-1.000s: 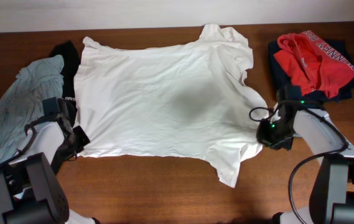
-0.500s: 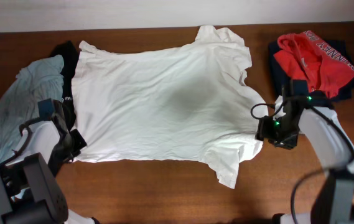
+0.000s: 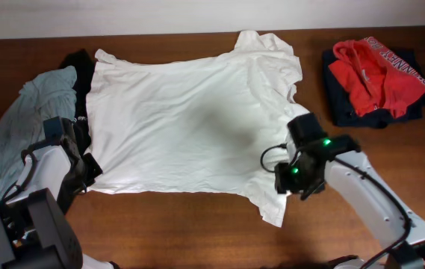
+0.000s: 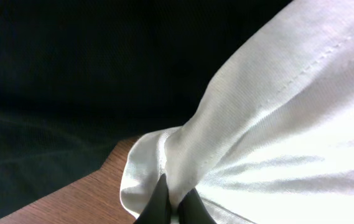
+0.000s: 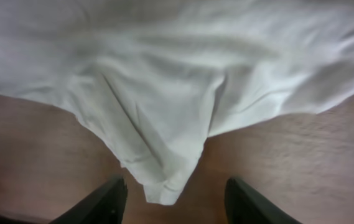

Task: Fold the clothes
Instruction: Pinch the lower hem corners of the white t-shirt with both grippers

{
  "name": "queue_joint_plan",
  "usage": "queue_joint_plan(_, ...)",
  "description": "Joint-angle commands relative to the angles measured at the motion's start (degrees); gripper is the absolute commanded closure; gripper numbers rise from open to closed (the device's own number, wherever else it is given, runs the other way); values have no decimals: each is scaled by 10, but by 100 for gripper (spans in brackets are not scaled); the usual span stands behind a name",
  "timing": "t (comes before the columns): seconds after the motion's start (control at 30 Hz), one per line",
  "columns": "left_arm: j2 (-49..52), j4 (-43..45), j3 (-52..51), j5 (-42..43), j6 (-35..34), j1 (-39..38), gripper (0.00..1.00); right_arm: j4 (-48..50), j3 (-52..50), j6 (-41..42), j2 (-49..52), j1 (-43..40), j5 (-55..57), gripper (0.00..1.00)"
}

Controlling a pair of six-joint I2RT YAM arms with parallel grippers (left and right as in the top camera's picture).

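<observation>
**A:** how are the arms sitting rn?

**B:** Two arms, both reaching in from the near edge. The left gripper (image 4: 173, 200) is low at the near-left corner of the white T-shirt (image 3: 190, 123), fingers pinched tight on its hem. The right gripper (image 5: 175, 191) hangs over the near-right sleeve, fingers apart, not gripping it.

**A:** clothes count?

**B:** Five. One white tee is spread flat mid-table (image 3: 160, 224). One grey-blue shirt (image 3: 18, 127) is bunched at the left edge, with one black shirt (image 3: 81, 67) between it and the tee. In the far-right corner one red top (image 3: 373, 71) sits on one navy garment (image 3: 343, 108).
</observation>
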Motion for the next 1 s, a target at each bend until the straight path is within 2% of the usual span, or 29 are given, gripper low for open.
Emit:
queue_joint_plan(0.0,-13,0,11,-11,7,6,99,16,-38,39,1,19,12,45)
queue_joint_plan(0.57,-13,-2,11,-11,7,6,99,152,-174,67,1,24,-56,54)
queue_joint_plan(0.63,-13,-2,11,-11,7,6,99,154,-174,67,1,24,-57,58)
queue_joint_plan(0.87,-13,-2,11,-10,7,6,99,156,-174,71,1,24,-57,94)
queue_joint_plan(0.97,-13,-3,11,-6,7,6,99,155,-174,73,1,24,-57,96)
